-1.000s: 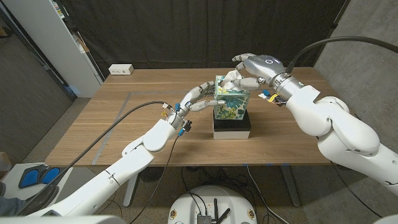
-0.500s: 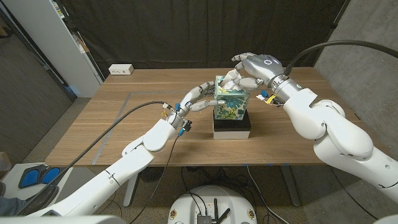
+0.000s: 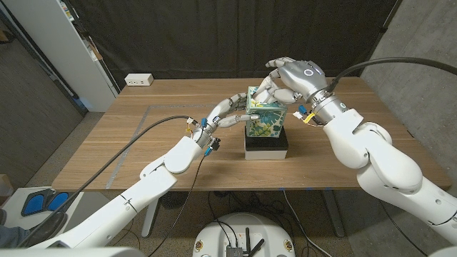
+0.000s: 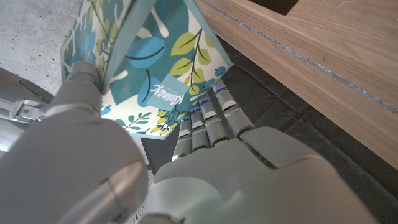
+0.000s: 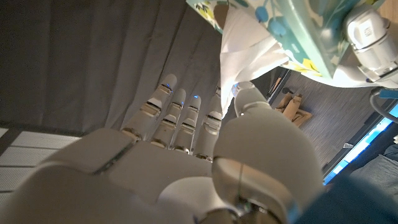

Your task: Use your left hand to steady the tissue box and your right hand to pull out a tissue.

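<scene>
Tissue [image 5: 245, 46] partly behind right hand [image 3: 291, 80]

Lab: black curtain [image 3: 214, 36], concrete wall [image 3: 421, 36], bare wooden table [image 3: 143, 143].

Wooden table [image 3: 143, 135]; black block [image 3: 266, 145] near middle; white power strip [image 3: 138, 80] at far left corner.

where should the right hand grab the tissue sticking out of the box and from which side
Pinch the tissue by its free white tuft above the box's top opening, coming from the right, since it sticks up out of the tissue box. The right hand is already there; the left hand braces the box's side.
</scene>
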